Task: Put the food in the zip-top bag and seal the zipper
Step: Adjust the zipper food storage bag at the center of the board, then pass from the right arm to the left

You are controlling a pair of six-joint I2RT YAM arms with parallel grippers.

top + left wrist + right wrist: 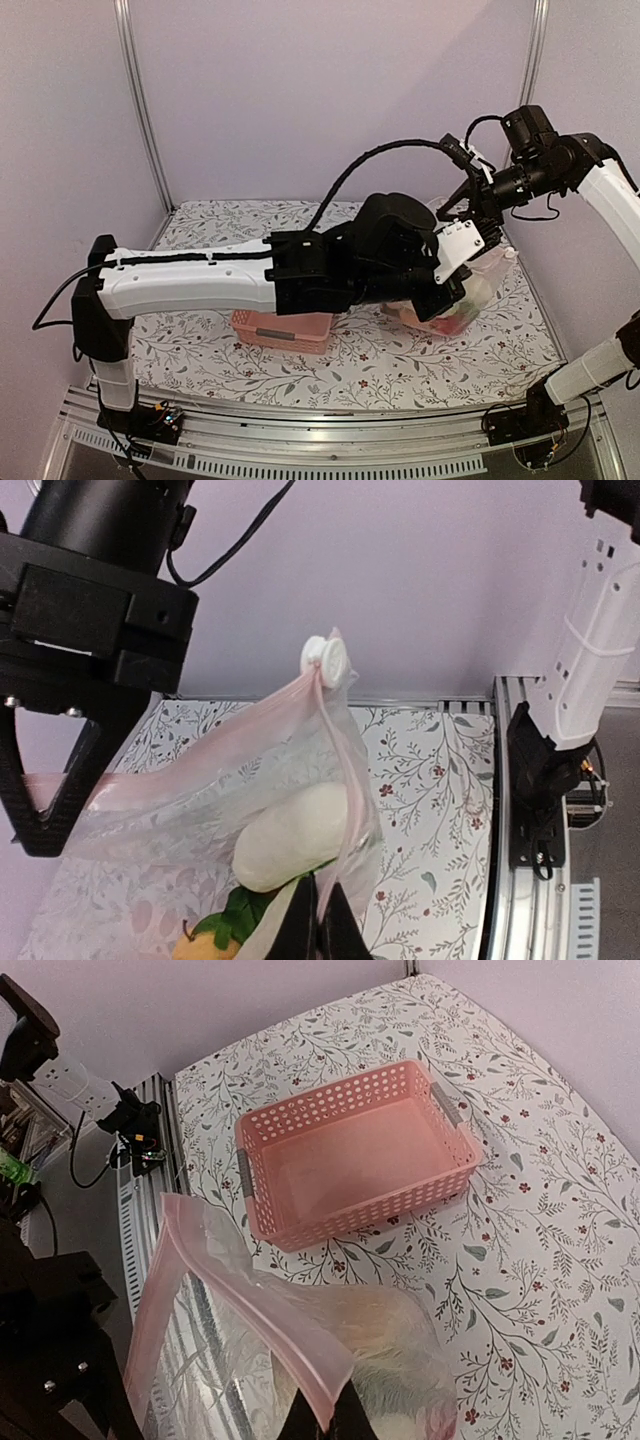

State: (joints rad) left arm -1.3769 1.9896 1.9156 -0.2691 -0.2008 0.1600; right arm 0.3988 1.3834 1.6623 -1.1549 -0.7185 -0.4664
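1. The zip-top bag (488, 275) hangs right of centre over the bench (230, 225), strung between the two grippers. Its mouth edge is uppermost and its belly sags below.
2. The zipper (240, 1285) shows as a pinkish strip along the mouth. In the left wrist view it climbs from the right gripper's side to a small white tab (327, 660) at the peak. From there it drops steeply toward the left gripper, so the mouth edge bends rather than running straight.
3. The food (462, 312) lies low in the bag. A white radish (295, 835) lies slanted, its green leaves (232, 918) at the lower end, with an orange fruit (195, 945) beneath them.
4. I cannot tell whether the belly of the bag touches the bench.
5. The left gripper (318, 925) has its fingers pressed nearly together. They pinch the bag's edge just below the descending part of the strip.
6. The right gripper (322, 1418) is likewise closed to a narrow pinch, nipping the pink strip at its near end in its own view.
7. In the top view the right gripper sits farther back than the left, so the mouth runs roughly from near to far.
8. A pink basket (355, 1155) stands on the bench to the left of the bag, apart from it.
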